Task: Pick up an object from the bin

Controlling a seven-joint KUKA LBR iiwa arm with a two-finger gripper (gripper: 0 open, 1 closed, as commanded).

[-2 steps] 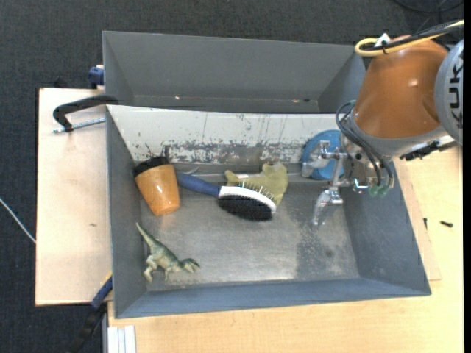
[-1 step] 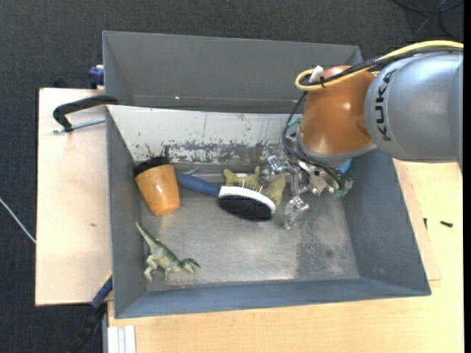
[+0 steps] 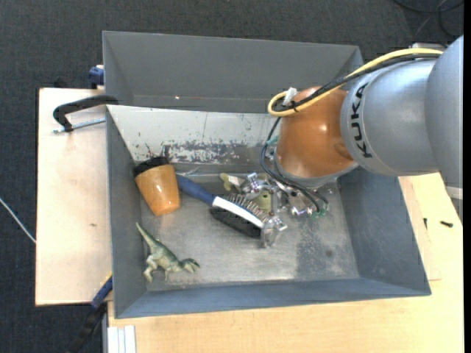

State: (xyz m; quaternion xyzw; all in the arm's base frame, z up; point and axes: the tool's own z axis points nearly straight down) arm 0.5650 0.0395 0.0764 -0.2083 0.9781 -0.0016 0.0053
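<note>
The gripper (image 3: 266, 213) hangs low over the middle of the grey bin (image 3: 228, 70). It is carried by the silver arm (image 3: 412, 116), which enters from the right with its orange wrist cover (image 3: 313, 144) and a yellow cable (image 3: 346, 73) looped over it. The metal parts and wires under the cover crowd together, so I cannot tell whether the jaws are open or closed, and nothing can be seen gripped between them. Directly at the jaws, touching or just under their left side, lies a brush (image 3: 234, 216) with a black head and white bristles facing up. Its blue handle runs away from the jaws to the upper left. Beyond the end of that handle, well to the left of the jaws, an orange cup (image 3: 160, 190) with a dark rim lies tilted near the bin's left wall. Just behind the jaws, toward the far wall, sits a small pale thing (image 3: 229, 179) too indistinct to name. A green toy dinosaur (image 3: 166, 260) lies well apart, below and left of the jaws, near the front left corner. To the right of the jaws and in front of them the bin floor is bare.
</note>
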